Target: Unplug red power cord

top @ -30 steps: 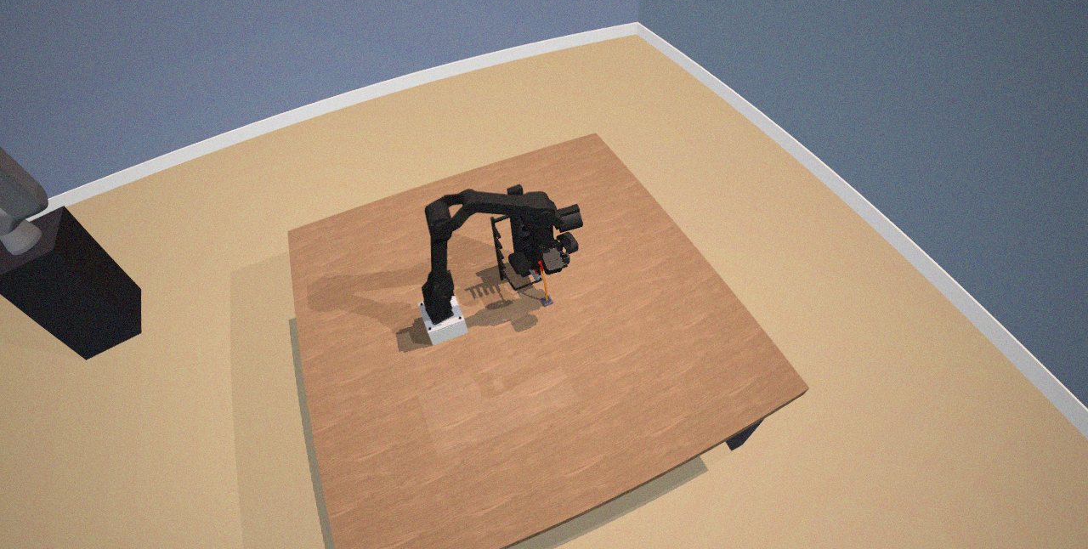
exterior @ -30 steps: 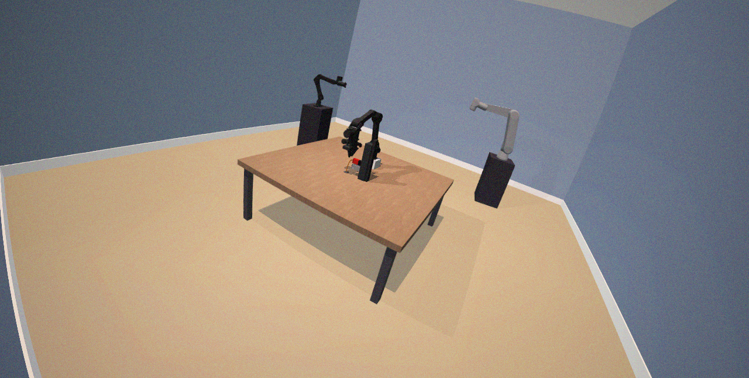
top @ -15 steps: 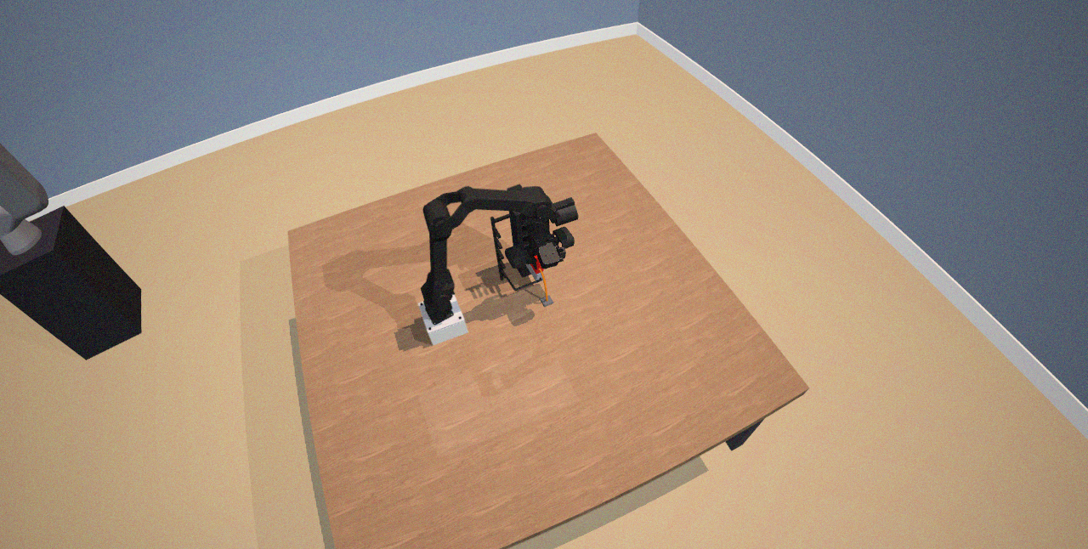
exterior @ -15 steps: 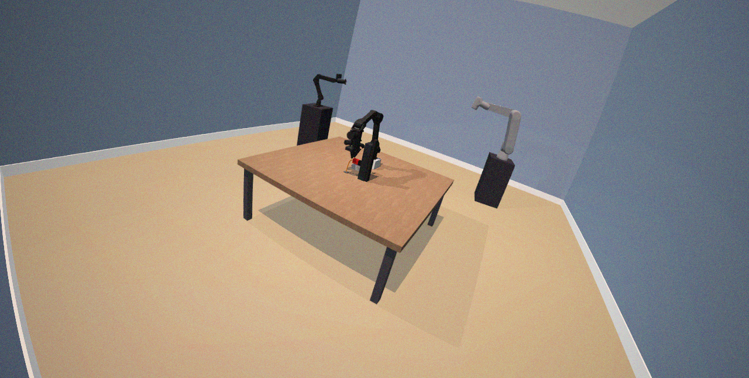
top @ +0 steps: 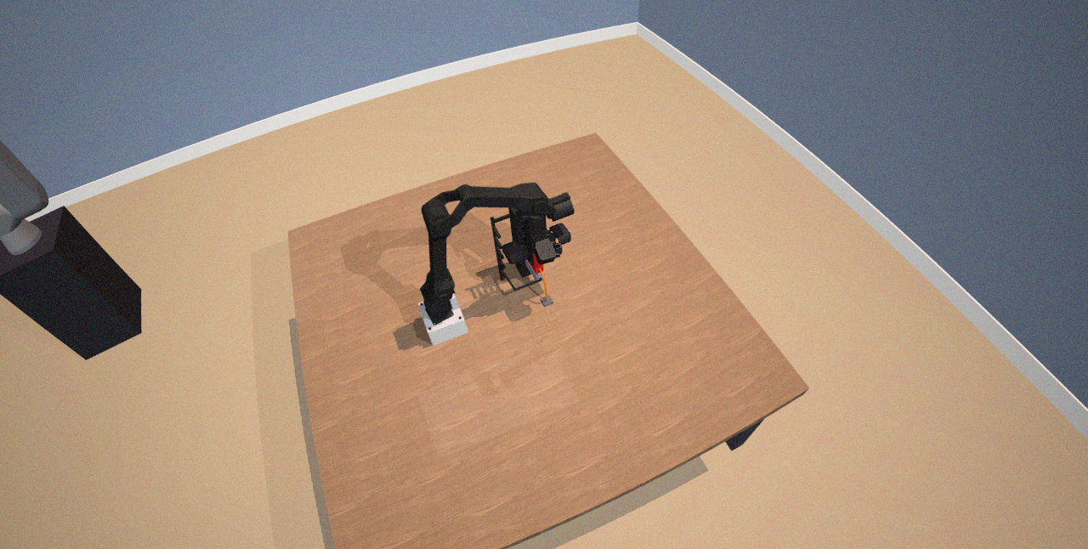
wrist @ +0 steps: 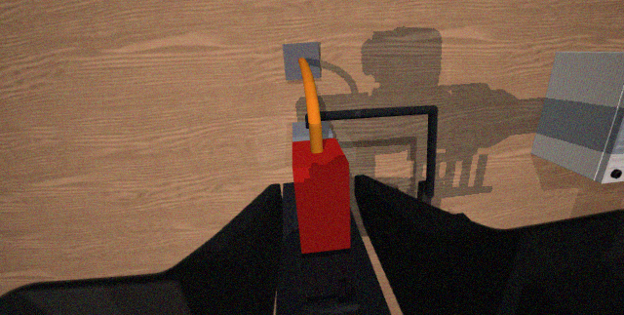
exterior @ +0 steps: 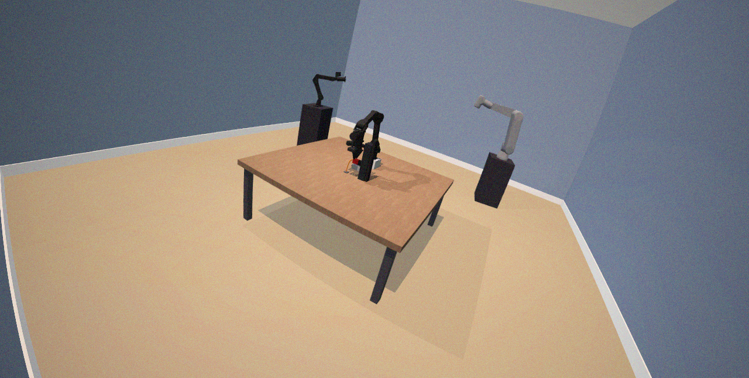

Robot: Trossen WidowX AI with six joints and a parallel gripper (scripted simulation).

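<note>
The red plug [wrist: 324, 213] [top: 538, 265] [exterior: 355, 161] sits at the power strip, with its orange cord [wrist: 312, 102] [top: 544, 288] arching to a small grey plate [wrist: 291, 68] [top: 546, 302] on the table. Only a grey end of the power strip [wrist: 301, 132] [exterior: 355, 167] shows beyond the plug. The plug's prongs and the socket are hidden. My gripper [wrist: 318, 188] [exterior: 355, 157] is partly open, pointing down over the plug. In the wrist view its two black fingers lie left and right of the plug, with narrow gaps beside it. How far down they reach is unclear.
A tall black block [exterior: 368, 162] stands close to the strip. A thin black frame [wrist: 432, 149] [top: 495, 249] stands beside it, right of the plug in the wrist view. The arm's white base [wrist: 575, 120] [top: 447, 328] is farther right there. Other arms stand on pedestals off the table.
</note>
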